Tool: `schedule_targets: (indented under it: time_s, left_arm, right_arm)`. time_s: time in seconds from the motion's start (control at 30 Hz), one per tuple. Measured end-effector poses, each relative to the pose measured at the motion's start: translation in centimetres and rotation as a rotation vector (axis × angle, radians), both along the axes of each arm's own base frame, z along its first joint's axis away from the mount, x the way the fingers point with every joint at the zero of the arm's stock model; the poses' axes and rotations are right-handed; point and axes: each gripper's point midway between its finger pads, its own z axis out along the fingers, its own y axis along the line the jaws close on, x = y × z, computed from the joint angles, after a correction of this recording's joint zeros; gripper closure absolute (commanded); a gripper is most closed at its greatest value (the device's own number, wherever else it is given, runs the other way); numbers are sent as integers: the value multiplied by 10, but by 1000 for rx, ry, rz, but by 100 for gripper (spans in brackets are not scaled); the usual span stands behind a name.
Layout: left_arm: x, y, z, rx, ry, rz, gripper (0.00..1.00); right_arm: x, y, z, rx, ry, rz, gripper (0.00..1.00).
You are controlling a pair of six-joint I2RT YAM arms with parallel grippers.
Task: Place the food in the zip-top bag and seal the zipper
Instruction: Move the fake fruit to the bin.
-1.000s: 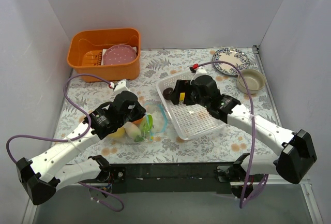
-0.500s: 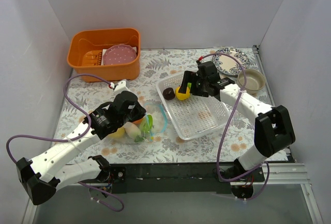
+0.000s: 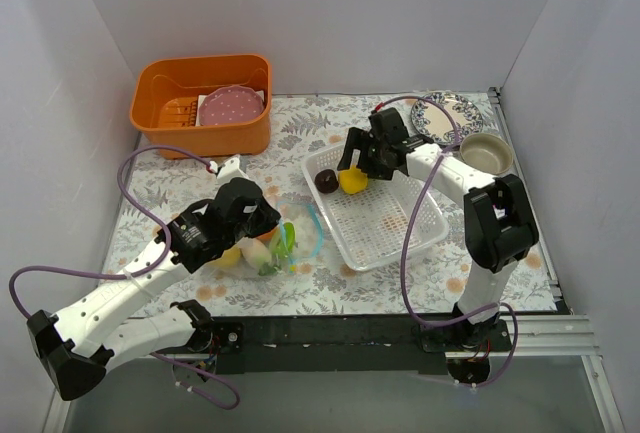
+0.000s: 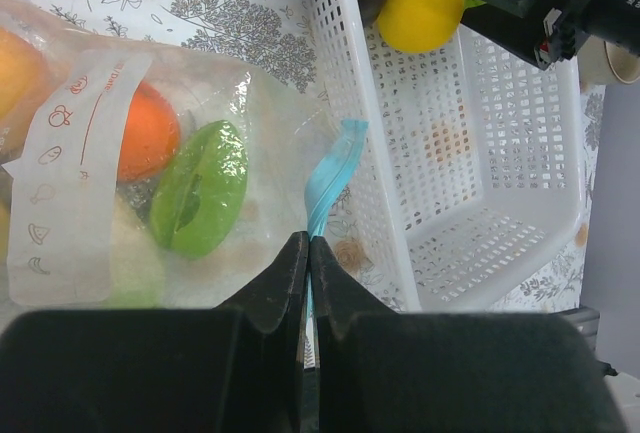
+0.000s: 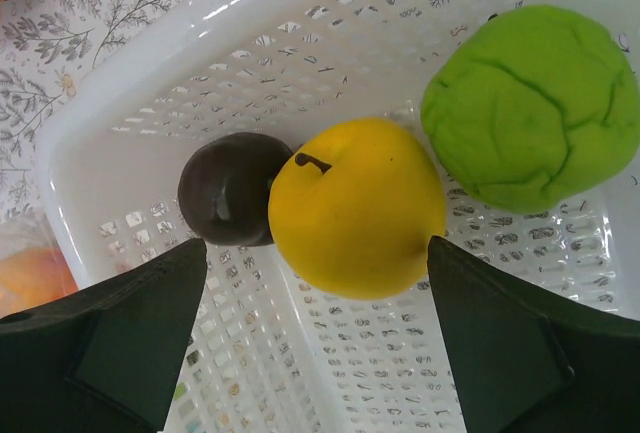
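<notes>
The right gripper is hanging spread over the yellow fruit, which is lying straight below, between its fingers, in the basket's far corner. The left gripper is pinching the zipper, with the bag sitting leftward, toward the table's near edge.

Right gripper: hanging over the white mesh basket, its two dark fingers standing wide apart, one on either side of the yellow fruit.
Yellow fruit: lying on the basket floor, short dark stem showing.
Dark brown ball: resting against the yellow fruit, touching it.
Green crinkled piece: sitting just beside the yellow fruit, on its other side.
Floral counter: showing beyond the basket's rim.
</notes>
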Motion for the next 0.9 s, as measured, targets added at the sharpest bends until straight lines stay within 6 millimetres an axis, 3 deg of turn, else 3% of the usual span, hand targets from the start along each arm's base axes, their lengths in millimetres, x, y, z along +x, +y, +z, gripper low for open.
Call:
schedule_targets:
  time_s: [0.3, 0.4, 0.47, 0.6, 0.9]
  left_arm:
    - [-1, 0, -2, 1, 4, -2, 99]
    - [-1, 0, -2, 1, 5, -3, 98]
    - [-1, 0, -2, 2, 5, -3, 98]
    - [0, -1, -3, 4, 8, -4, 98]
    - [0, -6, -5, -3, 17, -17, 98]
  right_arm:
    - [13, -3, -13, -55, 24, -35, 4]
    - [12, -8, -20, -82, 36, -49, 13]
    - [10, -11, -23, -97, 45, -49, 26]
    - [7, -13, -29, -104, 47, -45, 33]
    - [-13, -18, -29, -65, -11, 4, 33]
